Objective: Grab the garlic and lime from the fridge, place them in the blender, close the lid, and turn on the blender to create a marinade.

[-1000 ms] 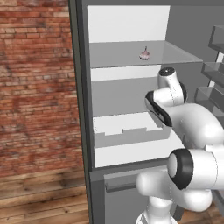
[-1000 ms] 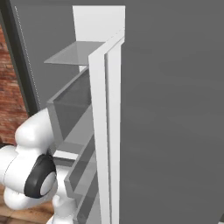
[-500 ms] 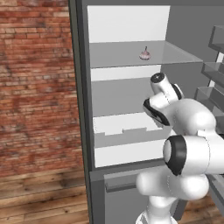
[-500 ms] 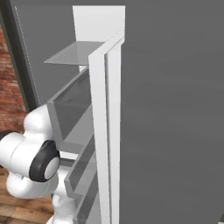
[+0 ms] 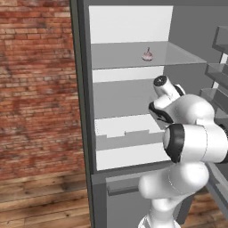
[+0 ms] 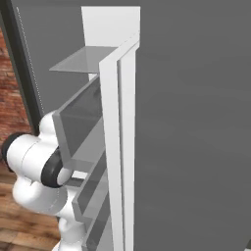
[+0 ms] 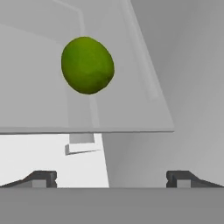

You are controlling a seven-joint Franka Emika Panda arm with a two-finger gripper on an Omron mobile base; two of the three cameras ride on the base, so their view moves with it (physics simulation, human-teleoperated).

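**Arm deep in the fridge, nothing picked up yet**

Since a second ago the arm's upper links have risen slightly in the left base view, its elbow now bulking at centre right and covering about as much of the drawer front as before; the shelves and the bulb have not shifted.

The fridge (image 5: pixel 82 89) stands open, dark grey outside, matte pale inside. The garlic (image 5: pixel 147 55), a small pinkish-white bulb with a dark stem, sits at upper centre of that view on a thin translucent shelf (image 5: pixel 116 55). In the hand view the lime (image 7: pixel 87 64), a smooth green oval with a faintly dimpled skin, rests at upper left on another glassy shelf (image 7: pixel 131 105), well apart from the gripper (image 7: pixel 111 178). Its two dark tips stand wide apart at the bottom corners, with nothing between them.

So the job looks barely begun: both items are still in the fridge, and filling, lidding and switching on all remain.
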